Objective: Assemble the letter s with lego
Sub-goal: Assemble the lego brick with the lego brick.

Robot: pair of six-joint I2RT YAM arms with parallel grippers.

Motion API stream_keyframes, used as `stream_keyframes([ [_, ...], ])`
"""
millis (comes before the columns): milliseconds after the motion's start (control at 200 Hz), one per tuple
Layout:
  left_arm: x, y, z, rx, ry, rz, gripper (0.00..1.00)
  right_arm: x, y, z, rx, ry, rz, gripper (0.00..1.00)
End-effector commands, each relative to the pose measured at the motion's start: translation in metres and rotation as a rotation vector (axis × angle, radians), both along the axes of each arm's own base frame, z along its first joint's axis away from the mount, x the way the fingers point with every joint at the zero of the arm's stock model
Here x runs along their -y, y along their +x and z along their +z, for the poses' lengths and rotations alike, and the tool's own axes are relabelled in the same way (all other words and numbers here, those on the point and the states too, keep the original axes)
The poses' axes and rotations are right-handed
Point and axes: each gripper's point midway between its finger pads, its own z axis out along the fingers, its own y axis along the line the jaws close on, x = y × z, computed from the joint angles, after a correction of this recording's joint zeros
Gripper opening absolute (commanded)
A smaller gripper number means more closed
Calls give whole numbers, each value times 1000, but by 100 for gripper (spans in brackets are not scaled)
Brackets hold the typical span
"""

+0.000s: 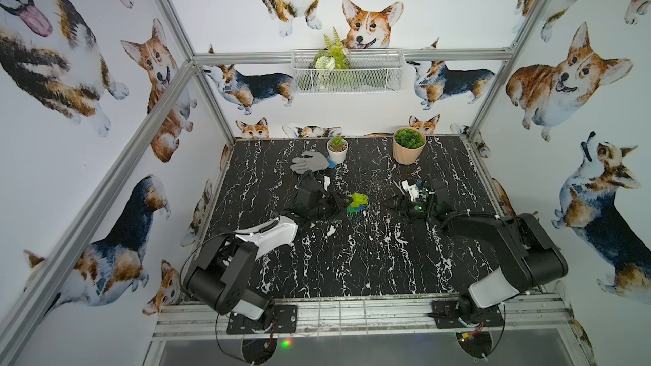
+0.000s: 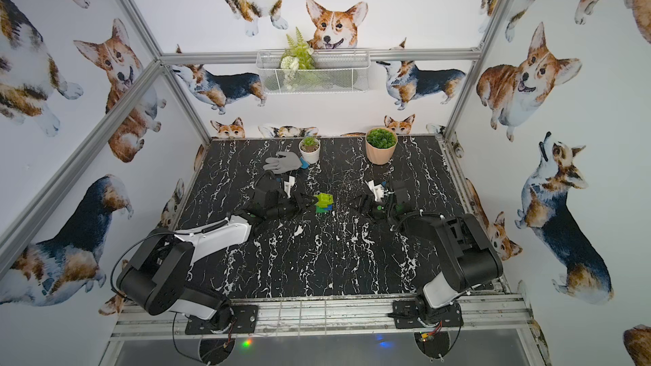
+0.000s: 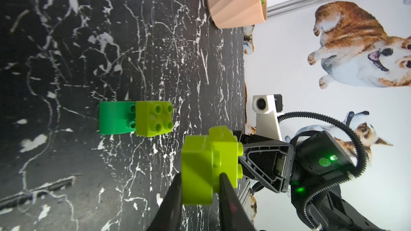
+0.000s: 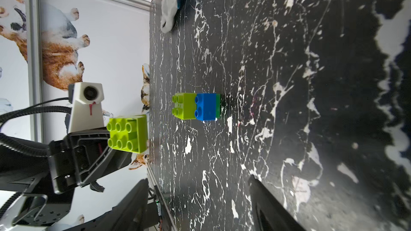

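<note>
Two joined lime-green bricks (image 3: 206,165) clamped in left claw (image 3: 200,177), studs upward, right claw (image 4: 198,181) spread empty

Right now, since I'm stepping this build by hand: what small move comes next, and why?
Probably ease the left claw, shut on the lime-green studded plastic piece, over to the lime-green, blue and dark-green brick stack on the black marbled table, lining it up with the stack's bare lime-green studs. The piece is held apart from the stack; the right claw is open and clear.
</note>
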Motion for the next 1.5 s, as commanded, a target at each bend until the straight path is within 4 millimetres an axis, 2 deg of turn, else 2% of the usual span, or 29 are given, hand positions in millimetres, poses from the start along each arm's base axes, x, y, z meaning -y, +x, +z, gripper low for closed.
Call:
stream_keyframes([
  [0, 12, 4, 21, 51, -113, -46, 13, -9, 15, 13, 8, 82, -27, 70],
  [130, 7, 12, 22, 67, -139, -39, 14, -16, 18, 8, -17, 113, -17, 70],
  [360, 9, 17, 24, 66, -243, -53, 14, -35, 22, 0, -58, 202, 15, 70],
  [390, 9, 17, 14, 44, -236, -53, 14, -37, 23, -1, -62, 208, 17, 70],
  [586, 6, 19, 7, 35, -242, -48, 14, -55, 20, -10, -74, 201, 57, 70],
  [866, 2, 21, -3, 23, -273, -45, 14, -68, 24, -15, -85, 251, 78, 70],
  [1111, 3, 24, -5, 24, -298, -54, 15, -72, 24, -25, -104, 261, 89, 71],
  [1326, 4, 26, -10, 16, -312, -56, 15, -79, 26, -22, -96, 301, 117, 71],
  [1492, 3, 27, -14, 8, -314, -54, 15, -81, 26, -28, -108, 290, 125, 71],
])
